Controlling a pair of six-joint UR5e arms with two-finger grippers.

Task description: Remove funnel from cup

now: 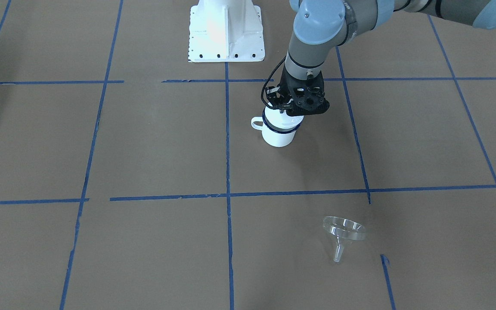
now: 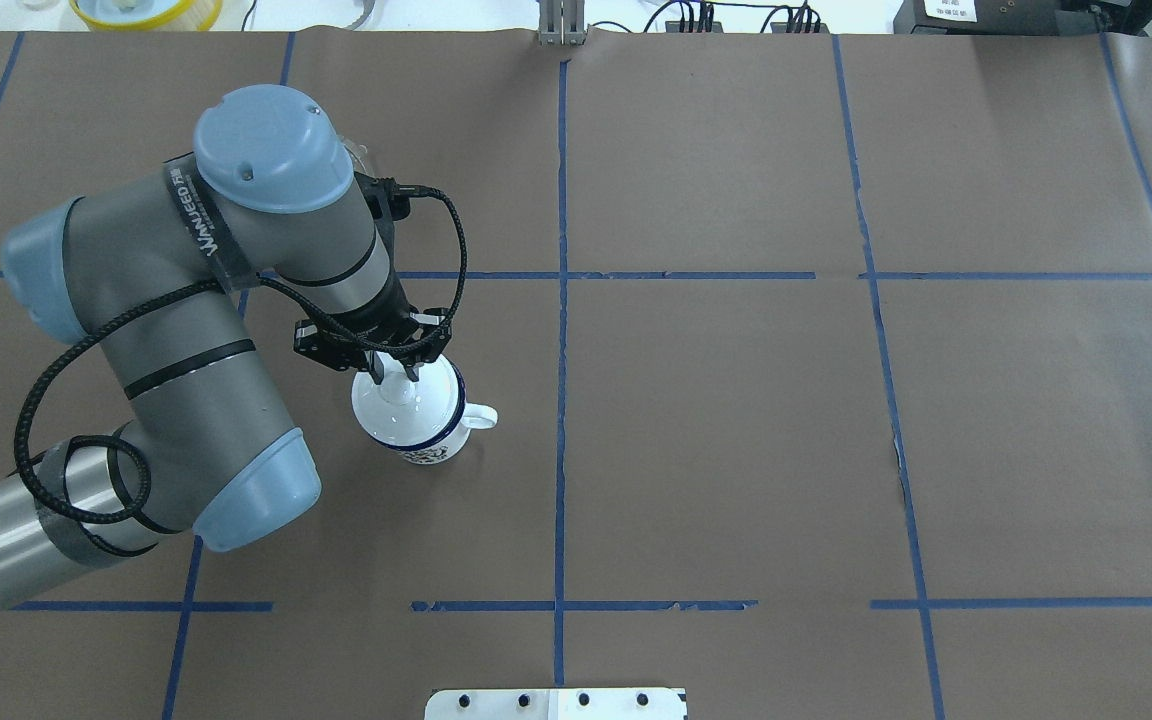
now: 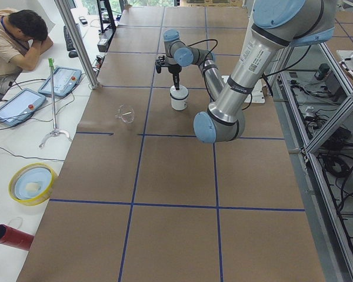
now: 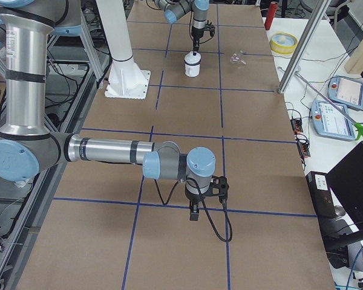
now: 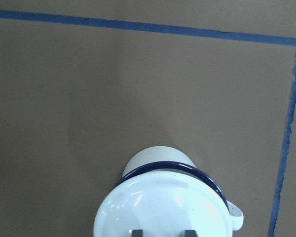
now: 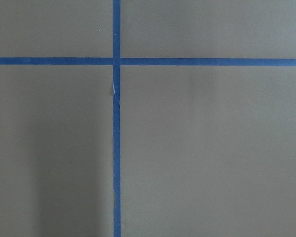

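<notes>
The white cup [image 1: 279, 131] with a dark blue rim stands upright near the table's middle; it also shows in the overhead view [image 2: 416, 420] and the left wrist view [image 5: 165, 207]. A white lid hides its inside. The clear funnel [image 1: 342, 234] lies on its side on the table, well away from the cup, on the operators' side [image 3: 126, 113]. My left gripper [image 2: 395, 375] hangs straight down over the cup's mouth, closed on the lid's knob. My right gripper [image 4: 195, 214] points down over bare table far from both; I cannot tell whether it is open or shut.
The white robot base plate [image 1: 226, 34] is behind the cup. Blue tape lines cross the brown table cover. A yellow bowl [image 3: 30, 183] and a red cylinder [image 3: 12, 236] sit off the table's edge, near a seated operator [image 3: 17, 35].
</notes>
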